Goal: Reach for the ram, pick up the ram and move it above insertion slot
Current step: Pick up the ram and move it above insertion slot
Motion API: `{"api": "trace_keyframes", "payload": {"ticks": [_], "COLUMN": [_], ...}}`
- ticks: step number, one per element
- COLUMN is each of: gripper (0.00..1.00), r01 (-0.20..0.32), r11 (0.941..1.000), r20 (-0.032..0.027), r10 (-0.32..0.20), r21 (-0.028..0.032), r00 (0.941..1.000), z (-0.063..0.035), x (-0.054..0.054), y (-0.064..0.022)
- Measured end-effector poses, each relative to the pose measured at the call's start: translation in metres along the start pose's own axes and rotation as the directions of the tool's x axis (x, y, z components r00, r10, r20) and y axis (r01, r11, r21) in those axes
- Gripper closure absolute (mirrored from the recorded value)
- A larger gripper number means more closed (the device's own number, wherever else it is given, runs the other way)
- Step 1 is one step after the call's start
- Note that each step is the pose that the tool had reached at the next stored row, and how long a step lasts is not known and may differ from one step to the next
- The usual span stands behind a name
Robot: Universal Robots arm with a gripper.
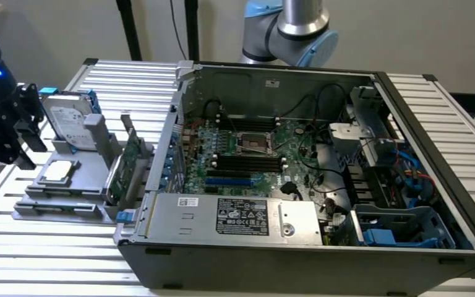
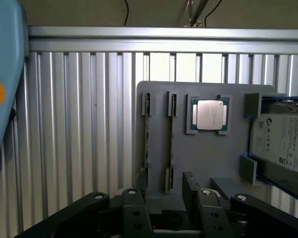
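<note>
Judging by how things lie, the task is at its very start. The black two-fingered hand (image 2: 161,193) hovers with its fingers (image 2: 191,193) spread apart and nothing between them, so at most the reach is in progress, and the pick-up and the carry over to the slot are both left to do. Ahead of the hand in the wrist view lies a flat grey plastic holder plate (image 2: 208,158). On it the long, thin ram stick (image 2: 147,144) shows as a dark strip seen edge-on in a slotted rail, apart from the fingers and untouched (a second rail just beside it carries a similar strip, and I cannot tell the two apart). Next along the plate sit a square silver-topped processor chip (image 2: 209,114) and a silver hard drive with a white label (image 2: 282,141). In the exterior view the plate is to the left of the open dark-grey computer case (image 1: 303,266). The case's green motherboard (image 1: 291,133) carries the long black insertion slots (image 1: 250,162), well apart from the ram. Everything rests on a ribbed worktop of aluminium slats (image 1: 47,260), bare around the plate. Behind the case rises the arm's silver and light-blue joint (image 1: 303,28), against a plain pale wall (image 1: 402,31) with black poles (image 1: 126,25) and hanging cables.
</note>
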State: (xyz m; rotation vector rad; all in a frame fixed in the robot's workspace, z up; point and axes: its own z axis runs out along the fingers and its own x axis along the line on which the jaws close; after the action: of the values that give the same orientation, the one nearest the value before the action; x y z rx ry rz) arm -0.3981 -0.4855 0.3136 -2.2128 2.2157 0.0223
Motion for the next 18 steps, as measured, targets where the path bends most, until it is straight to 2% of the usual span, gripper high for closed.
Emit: {"api": "trace_keyframes", "payload": {"ticks": [18], "gripper": [0.58], "r01": [0.008], "r11": [1.0], "r20": [-0.0001], "r10": [-0.008], "r21": [-0.0003], "r00": [1.0], "z": [0.0326], "x": [0.004], "y": [0.0011]}}
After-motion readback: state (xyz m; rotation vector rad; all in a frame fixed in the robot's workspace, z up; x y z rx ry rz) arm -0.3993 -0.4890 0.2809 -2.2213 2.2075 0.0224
